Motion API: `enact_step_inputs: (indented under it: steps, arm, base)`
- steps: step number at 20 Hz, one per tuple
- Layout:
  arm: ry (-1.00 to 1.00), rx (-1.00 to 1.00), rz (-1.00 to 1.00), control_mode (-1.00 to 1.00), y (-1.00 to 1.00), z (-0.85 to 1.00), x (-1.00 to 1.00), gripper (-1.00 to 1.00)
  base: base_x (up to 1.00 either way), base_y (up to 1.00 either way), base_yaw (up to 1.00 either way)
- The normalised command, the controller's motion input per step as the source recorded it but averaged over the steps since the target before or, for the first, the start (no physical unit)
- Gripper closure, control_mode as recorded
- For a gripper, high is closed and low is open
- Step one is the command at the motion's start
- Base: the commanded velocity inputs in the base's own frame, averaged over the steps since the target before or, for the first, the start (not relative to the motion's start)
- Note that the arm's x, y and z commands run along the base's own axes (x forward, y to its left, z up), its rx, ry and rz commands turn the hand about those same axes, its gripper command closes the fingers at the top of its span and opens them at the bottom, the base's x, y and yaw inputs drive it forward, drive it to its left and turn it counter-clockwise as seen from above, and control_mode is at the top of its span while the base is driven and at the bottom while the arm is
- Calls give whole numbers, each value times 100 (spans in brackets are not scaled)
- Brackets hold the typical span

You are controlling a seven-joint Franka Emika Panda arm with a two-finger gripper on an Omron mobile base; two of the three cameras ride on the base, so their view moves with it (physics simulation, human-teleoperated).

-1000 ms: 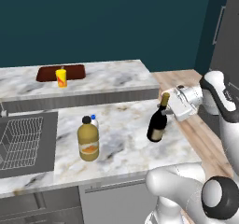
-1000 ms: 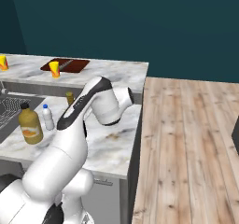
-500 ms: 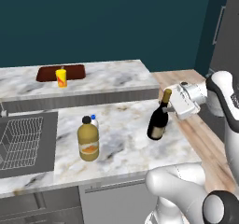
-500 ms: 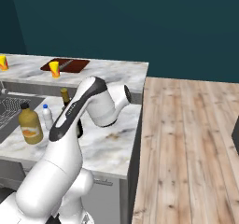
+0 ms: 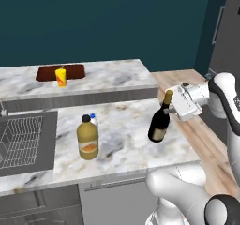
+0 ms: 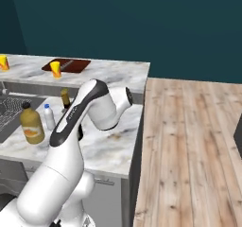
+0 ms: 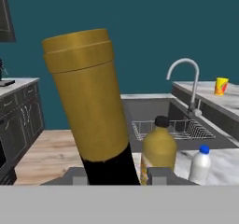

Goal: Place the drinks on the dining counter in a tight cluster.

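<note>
The hand (image 5: 172, 108) is clamped on the neck of the wine bottle (image 5: 159, 121), which hangs slightly tilted just above the lower bench (image 5: 122, 139), its long axis near vertical. The dining bench (image 5: 108, 76) lies beyond it and higher, so the judged move is to drive the base to the right with the bottle held. The amber bottle (image 5: 87, 138) and water bottle (image 5: 93, 122) stand together, well apart toward the sink (image 5: 23, 142). A yellow cup (image 5: 61, 77) sits on the dining bench.

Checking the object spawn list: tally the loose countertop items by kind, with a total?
Bottles: 3 – dark wine bottle with gold foil top, squat amber bottle with black cap, small clear blue-capped water bottle
Yellow cups: 2
Brown board: 1
Total: 6
</note>
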Motion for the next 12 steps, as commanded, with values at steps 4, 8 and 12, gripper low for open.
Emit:
enact_step_inputs:
  steps: [4,8,12]
  arm:
    - [0,0,0,100,0,0,0,100]
    - [0,0,0,100,0,0,0,100]
    - [0,0,0,100,0,0,0,100]
  base:
    - [-48,-55,-5]
    - [-17,-72,0]
    - [11,-73,0]
